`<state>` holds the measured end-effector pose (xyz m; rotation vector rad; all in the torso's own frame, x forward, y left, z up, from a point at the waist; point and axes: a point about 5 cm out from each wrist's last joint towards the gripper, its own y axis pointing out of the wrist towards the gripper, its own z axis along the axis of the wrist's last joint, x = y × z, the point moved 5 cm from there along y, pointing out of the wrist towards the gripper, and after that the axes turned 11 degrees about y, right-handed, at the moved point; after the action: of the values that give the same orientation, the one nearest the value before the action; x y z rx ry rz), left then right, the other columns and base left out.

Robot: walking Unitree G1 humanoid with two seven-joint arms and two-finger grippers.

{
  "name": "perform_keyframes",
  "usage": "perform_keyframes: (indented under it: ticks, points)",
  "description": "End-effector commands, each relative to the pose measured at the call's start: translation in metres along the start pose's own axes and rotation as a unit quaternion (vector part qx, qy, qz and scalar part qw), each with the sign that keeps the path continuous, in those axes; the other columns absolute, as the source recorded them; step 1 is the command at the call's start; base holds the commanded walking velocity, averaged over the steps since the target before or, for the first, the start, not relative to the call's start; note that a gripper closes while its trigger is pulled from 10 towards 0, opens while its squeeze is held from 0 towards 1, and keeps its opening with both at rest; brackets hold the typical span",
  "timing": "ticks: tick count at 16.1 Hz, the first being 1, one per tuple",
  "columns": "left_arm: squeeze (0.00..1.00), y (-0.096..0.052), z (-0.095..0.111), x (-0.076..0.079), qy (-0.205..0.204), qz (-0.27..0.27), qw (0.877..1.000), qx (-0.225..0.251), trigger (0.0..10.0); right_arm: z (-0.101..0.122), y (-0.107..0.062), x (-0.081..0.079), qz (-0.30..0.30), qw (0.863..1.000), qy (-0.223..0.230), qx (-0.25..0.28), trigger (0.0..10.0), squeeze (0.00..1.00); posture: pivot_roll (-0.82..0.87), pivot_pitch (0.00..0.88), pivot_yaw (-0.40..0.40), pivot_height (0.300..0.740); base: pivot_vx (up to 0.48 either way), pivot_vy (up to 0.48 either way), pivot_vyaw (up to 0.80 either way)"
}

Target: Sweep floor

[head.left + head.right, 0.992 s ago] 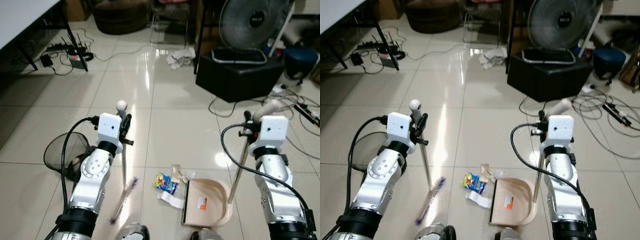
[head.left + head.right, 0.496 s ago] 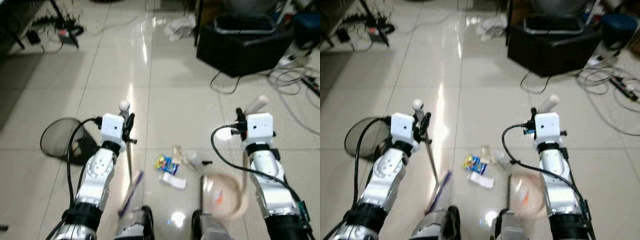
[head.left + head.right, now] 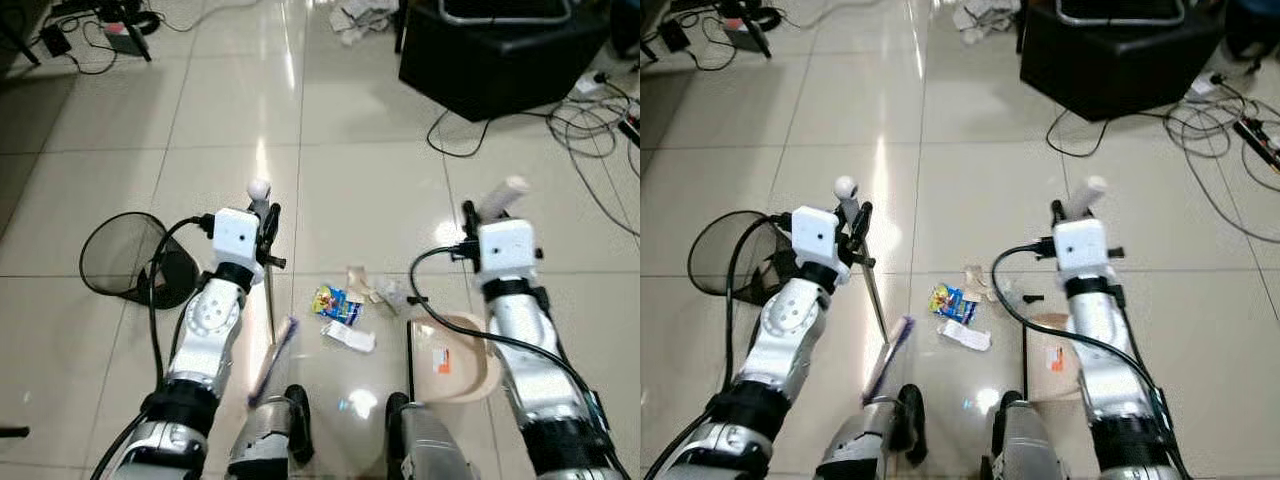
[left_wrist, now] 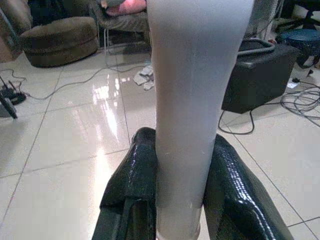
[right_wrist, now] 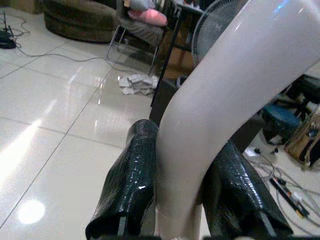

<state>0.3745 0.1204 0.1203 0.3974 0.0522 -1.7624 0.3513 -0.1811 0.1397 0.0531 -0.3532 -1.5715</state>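
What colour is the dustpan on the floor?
Beige, with a small orange label; the dustpan shows best in the left eye view.

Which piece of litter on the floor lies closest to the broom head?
The flat white paper scrap, lying just right of the purple-bristled broom head. The blue-and-yellow wrapper sits farther forward, and the crumpled beige bits lie beyond that.

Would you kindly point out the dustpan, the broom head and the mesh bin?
dustpan [image 3: 462, 362], left eye view, on its beige tray.
broom head [image 3: 272, 358], left eye view, mid bristles.
mesh bin [image 3: 112, 258], left eye view, black mesh wall.
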Motion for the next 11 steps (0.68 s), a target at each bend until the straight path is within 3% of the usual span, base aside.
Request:
perform_keyframes:
  ticks: [1,7,11]
  points:
    - [0.00,-0.005,-0.010,-0.005,-0.014,0.019,1.000,-0.016,10.0,-0.003,-0.001,-0.012,0.011,1.000,-0.003,0.006,10.0,0.00,0.06,0.351,0.116,0.740,0.000,0.000,0.00]
    - [0.00,0.006,-0.003,0.004,-0.085,0.046,0.995,-0.012,10.0,0.002,0.001,-0.036,0.007,0.999,0.031,0.033,10.0,0.00,0.06,0.352,0.110,0.740,0.000,0.000,0.00]
    - [0.00,0.012,0.002,0.006,-0.130,0.067,0.989,-0.010,10.0,0.018,0.000,-0.056,0.023,0.996,0.050,0.070,10.0,0.00,0.06,0.351,0.115,0.740,0.000,0.000,0.00]
